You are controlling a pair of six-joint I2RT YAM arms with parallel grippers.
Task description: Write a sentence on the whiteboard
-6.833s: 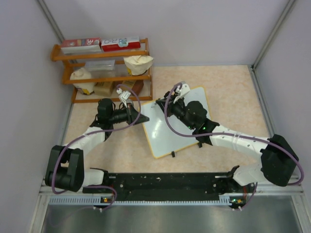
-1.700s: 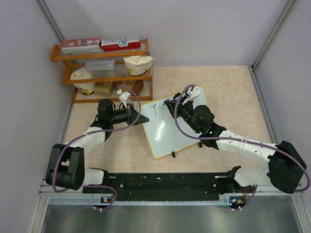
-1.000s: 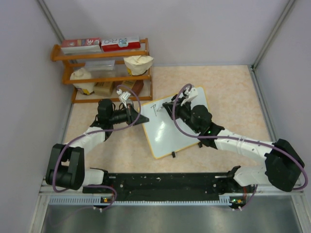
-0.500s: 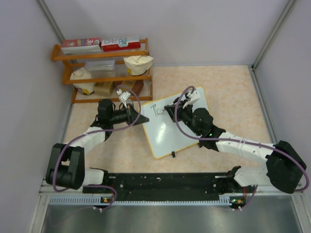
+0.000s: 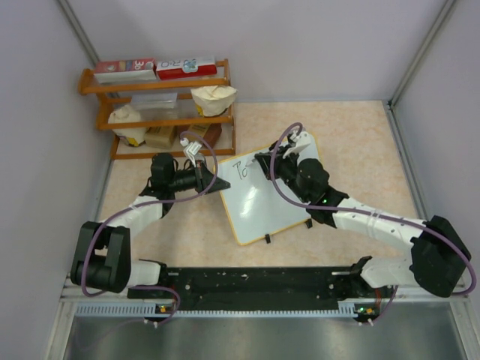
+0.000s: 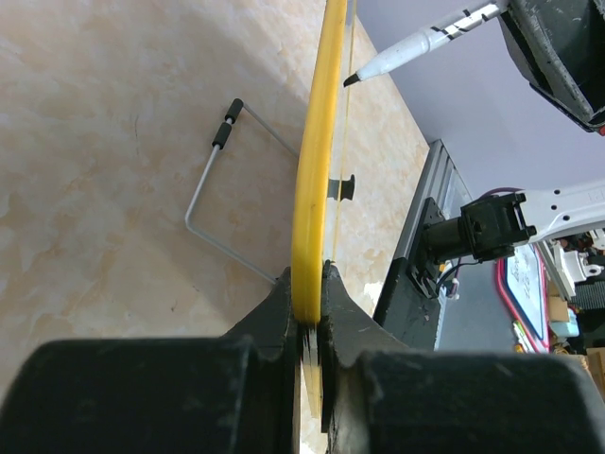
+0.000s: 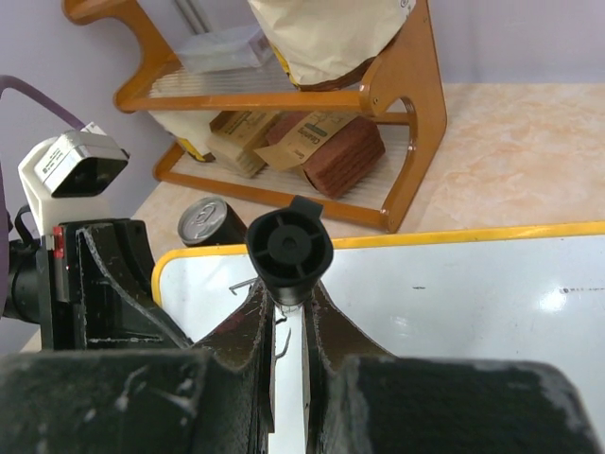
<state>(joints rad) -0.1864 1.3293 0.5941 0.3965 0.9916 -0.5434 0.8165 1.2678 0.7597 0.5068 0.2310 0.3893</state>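
Since a second ago the sentence (image 5: 241, 169) has grown from "T" to "To", near the whiteboard's (image 5: 274, 206) far left corner. Left gripper (image 5: 218, 184) is clamped on the board's yellow left edge. Right gripper (image 5: 265, 163) pinches a marker (image 7: 289, 248), its tip at the writing.
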